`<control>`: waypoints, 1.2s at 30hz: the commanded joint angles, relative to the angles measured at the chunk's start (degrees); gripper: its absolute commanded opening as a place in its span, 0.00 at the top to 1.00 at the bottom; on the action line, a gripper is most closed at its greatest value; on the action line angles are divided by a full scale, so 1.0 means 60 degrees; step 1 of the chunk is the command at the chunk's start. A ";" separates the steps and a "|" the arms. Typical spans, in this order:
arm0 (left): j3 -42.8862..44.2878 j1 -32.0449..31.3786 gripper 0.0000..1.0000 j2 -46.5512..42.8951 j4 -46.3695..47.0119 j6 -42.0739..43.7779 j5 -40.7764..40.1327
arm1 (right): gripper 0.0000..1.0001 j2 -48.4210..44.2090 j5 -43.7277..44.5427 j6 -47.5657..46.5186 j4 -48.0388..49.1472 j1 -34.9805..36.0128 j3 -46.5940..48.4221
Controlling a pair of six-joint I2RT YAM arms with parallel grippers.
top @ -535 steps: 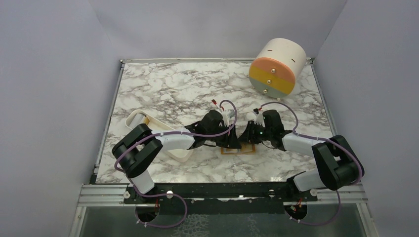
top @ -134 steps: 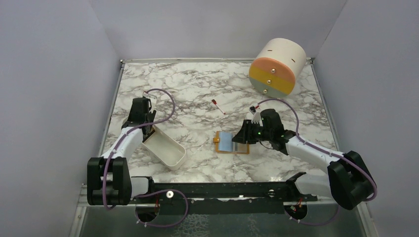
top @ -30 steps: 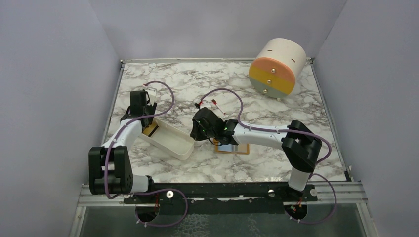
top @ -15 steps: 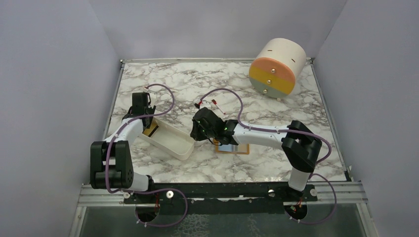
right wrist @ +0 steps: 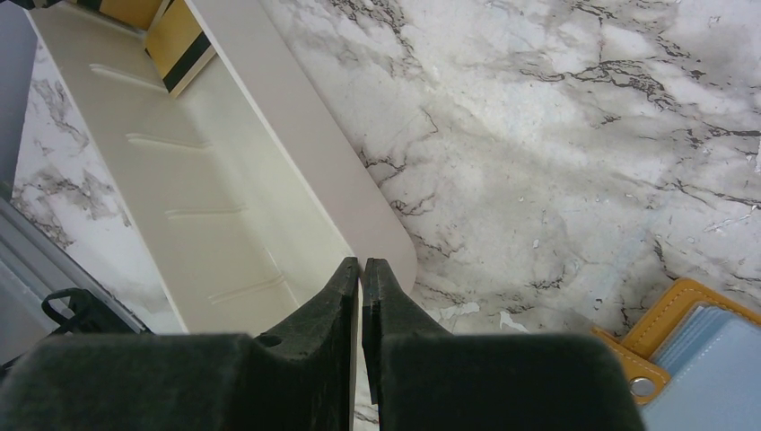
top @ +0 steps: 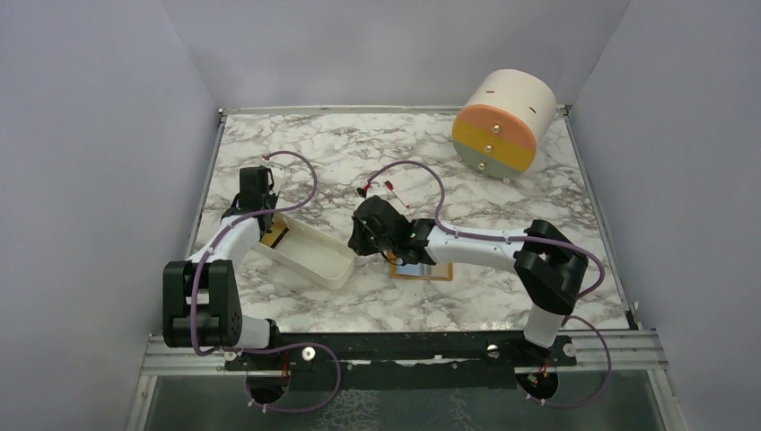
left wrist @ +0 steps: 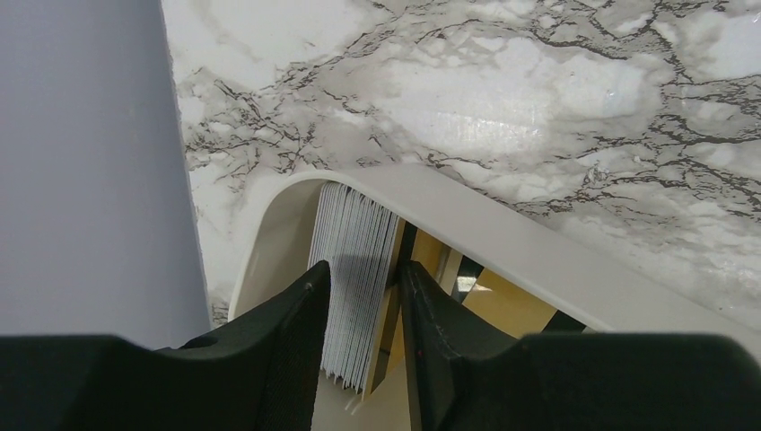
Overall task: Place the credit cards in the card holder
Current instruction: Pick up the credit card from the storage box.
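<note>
Golden-orange credit cards (left wrist: 354, 224) on edge in white oblong tray (left wrist: 467, 211); left gripper (left wrist: 363, 274) nearer, jaws spread astride them (stack parallel to fingers). Right gripper (right wrist: 362, 269) apparently pinches tray rim. Open orange-tan card holder (right wrist: 695, 355) lower right.

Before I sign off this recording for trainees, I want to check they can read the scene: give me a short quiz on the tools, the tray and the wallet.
1. True or false: the card holder lies open on the table.
2. What is the right tool shut on? A) the card holder B) the white tray's rim C) nothing
3. Fill in: the left tool straddles upright ___ inside the tray.
Key: 1 true; 2 B; 3 credit cards.
</note>
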 commanded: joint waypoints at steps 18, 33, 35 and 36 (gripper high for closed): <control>0.0391 -0.0005 1.00 -0.0777 -0.0684 -0.0101 0.0519 | 0.95 -0.0130 0.0307 -0.0133 -0.0550 -0.0125 -0.0297; 0.1407 0.0002 1.00 -0.2830 -0.2252 -0.2462 0.1338 | 0.67 -0.1303 -0.0076 -0.1122 -0.0782 -0.0136 -0.0322; 0.1708 -0.0005 1.00 -0.3017 -0.2515 -0.2995 0.1438 | 0.64 -0.1605 -0.0165 -0.1372 -0.0914 -0.0159 -0.0359; 0.1881 -0.0009 1.00 -0.3071 -0.2670 -0.3218 0.1593 | 0.63 -0.1802 -0.0201 -0.1479 -0.0997 -0.0163 -0.0366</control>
